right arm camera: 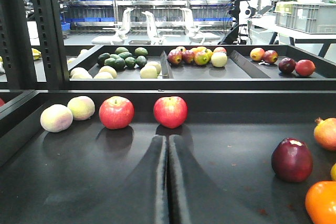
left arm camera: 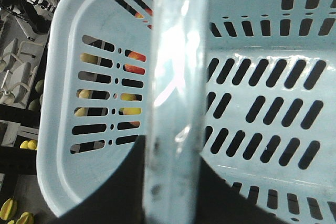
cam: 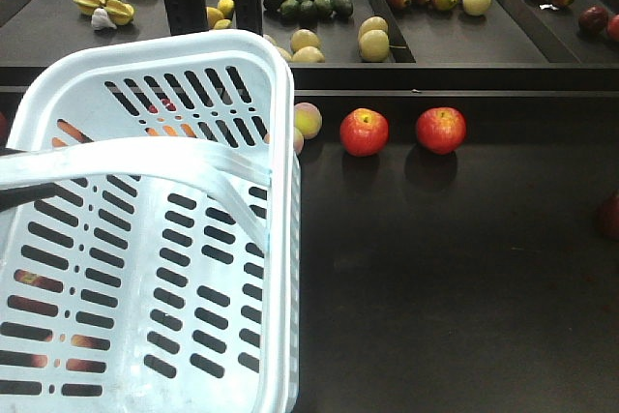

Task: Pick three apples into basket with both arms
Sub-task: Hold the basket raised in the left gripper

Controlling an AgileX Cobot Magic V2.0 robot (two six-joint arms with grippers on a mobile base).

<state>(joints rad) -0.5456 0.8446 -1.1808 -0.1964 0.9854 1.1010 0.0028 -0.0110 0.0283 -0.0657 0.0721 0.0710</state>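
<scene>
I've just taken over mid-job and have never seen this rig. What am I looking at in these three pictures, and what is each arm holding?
This is a two-armed mobile robot. The front picture looks down at a black shelf; the other two come from cameras on the wrists. The left gripper appears clamped on the handle of the pale blue basket, holding it up. The right gripper is shut and empty, pointing at two red apples on the shelf. Pale fruits lie to their left, an orange nearer on the right.
</scene>
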